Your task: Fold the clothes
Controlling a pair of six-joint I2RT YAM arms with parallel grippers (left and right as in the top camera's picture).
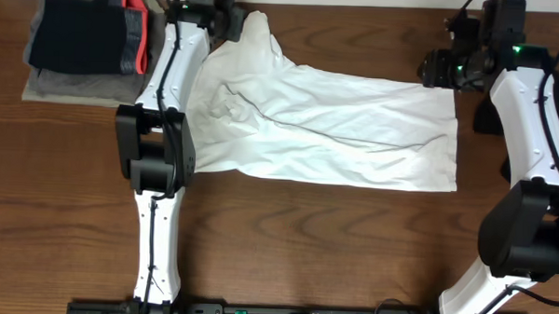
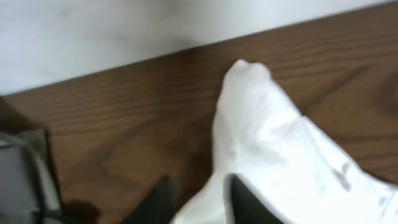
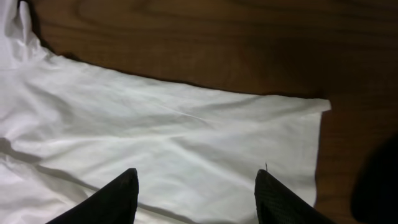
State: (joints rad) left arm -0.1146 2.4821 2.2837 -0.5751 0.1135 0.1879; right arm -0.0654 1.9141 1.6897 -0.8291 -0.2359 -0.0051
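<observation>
A white shirt (image 1: 337, 122) lies spread across the middle of the wooden table, wrinkled, with one sleeve reaching toward the back edge. My left gripper (image 1: 230, 23) is at that sleeve at the back left. In the left wrist view its fingers (image 2: 202, 202) are close together with the white cloth (image 2: 280, 143) below them. My right gripper (image 1: 438, 69) is open beside the shirt's back right corner. In the right wrist view its fingers (image 3: 196, 193) hover spread over the flat cloth (image 3: 186, 137), holding nothing.
A stack of folded clothes (image 1: 87, 48), navy and grey with a red band, sits at the back left corner. Bare wood (image 1: 304, 242) runs along the front. The table's back edge meets a white wall (image 2: 93, 37) just beyond the sleeve.
</observation>
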